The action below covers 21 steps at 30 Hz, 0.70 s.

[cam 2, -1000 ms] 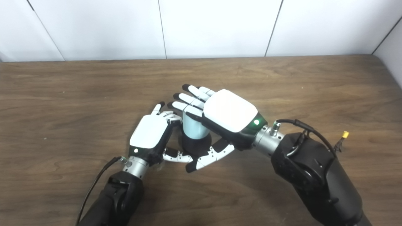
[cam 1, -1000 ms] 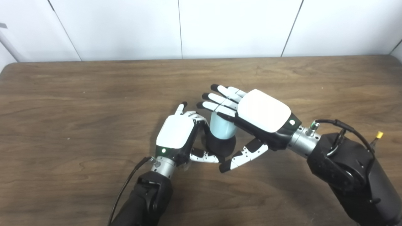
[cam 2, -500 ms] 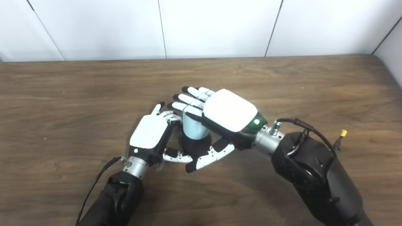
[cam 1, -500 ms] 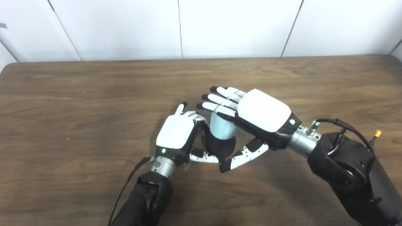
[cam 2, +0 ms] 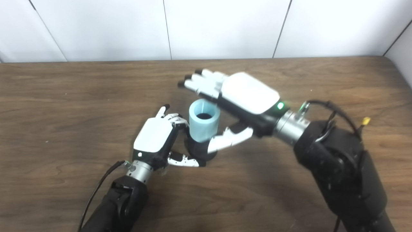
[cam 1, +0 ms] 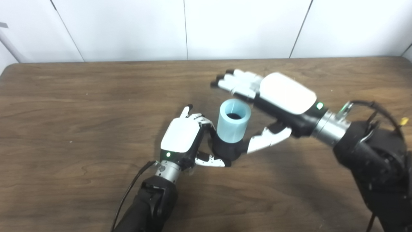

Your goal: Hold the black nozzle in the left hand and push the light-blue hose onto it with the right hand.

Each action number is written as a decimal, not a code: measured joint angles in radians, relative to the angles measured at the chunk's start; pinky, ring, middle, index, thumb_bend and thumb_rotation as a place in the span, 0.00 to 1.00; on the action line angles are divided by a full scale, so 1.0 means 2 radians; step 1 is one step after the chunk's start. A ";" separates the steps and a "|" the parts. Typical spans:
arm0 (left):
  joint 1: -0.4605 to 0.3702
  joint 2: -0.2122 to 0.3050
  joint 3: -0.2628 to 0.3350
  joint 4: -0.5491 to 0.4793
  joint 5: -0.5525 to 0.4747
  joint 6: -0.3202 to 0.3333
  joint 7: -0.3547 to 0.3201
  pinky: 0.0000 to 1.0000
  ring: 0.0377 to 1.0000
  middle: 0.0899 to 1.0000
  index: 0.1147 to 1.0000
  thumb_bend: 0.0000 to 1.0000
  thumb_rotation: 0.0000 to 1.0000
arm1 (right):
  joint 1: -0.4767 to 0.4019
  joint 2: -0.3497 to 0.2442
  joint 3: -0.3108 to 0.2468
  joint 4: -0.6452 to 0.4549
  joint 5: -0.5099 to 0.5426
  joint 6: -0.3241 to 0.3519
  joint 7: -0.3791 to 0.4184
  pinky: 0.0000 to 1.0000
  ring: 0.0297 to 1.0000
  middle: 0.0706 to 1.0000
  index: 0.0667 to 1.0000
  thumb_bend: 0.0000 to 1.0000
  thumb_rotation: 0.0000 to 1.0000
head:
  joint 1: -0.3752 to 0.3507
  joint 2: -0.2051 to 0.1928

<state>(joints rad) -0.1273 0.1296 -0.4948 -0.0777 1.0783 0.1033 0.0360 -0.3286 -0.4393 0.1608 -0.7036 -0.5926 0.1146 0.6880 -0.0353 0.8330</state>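
The nozzle (cam 1: 227,150) under the upright hose (cam 1: 233,120) was gripped by the left hand (cam 1: 182,138); the right hand (cam 1: 283,96) was spread wide above, empty.

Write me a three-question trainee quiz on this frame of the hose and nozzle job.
1. True or false: the right robot hand is gripping the light-blue hose.
2. What holds the black nozzle? A) the left robot hand B) the right robot hand C) nothing
3. Fill in: the hose stands ____ on the nozzle, its open end facing up.

Key
1. False: its fingers are spread and lifted off the hose.
2. A: fingers and thumb wrap the nozzle on the table.
3. upright
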 measured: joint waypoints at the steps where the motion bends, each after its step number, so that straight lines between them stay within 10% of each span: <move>1: 0.000 0.000 0.000 0.000 0.000 0.000 0.000 1.00 0.81 0.66 0.41 0.52 0.05 | 0.000 0.001 -0.004 0.003 0.004 -0.001 -0.005 0.91 0.98 0.97 0.96 0.67 0.98 | 0.000 0.000; 14: 0.000 0.000 0.001 -0.001 0.016 0.007 -0.001 1.00 0.77 0.66 0.42 0.52 0.07 | 0.033 0.035 -0.032 0.047 0.031 0.033 -0.056 0.85 0.94 0.94 0.93 0.62 0.99 | 0.002 -0.001; 17: 0.000 -0.002 0.004 -0.011 0.020 0.022 -0.019 1.00 0.78 0.69 0.61 0.92 0.27 | 0.042 0.038 -0.032 0.054 0.034 0.034 -0.066 0.84 0.93 0.93 0.93 0.60 1.00 | 0.002 -0.002; 21: -0.002 -0.005 0.015 -0.026 0.018 0.037 -0.050 1.00 0.80 0.75 0.78 1.00 0.39 | 0.052 0.038 -0.032 0.063 0.034 0.035 -0.077 0.85 0.94 0.94 0.94 0.59 1.00 | 0.003 -0.002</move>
<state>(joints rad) -0.1322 0.1202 -0.4642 -0.1291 1.1140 0.1764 -0.0650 -0.2244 -0.3640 0.0960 -0.5777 -0.5248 0.1839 0.5344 -0.0292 0.8299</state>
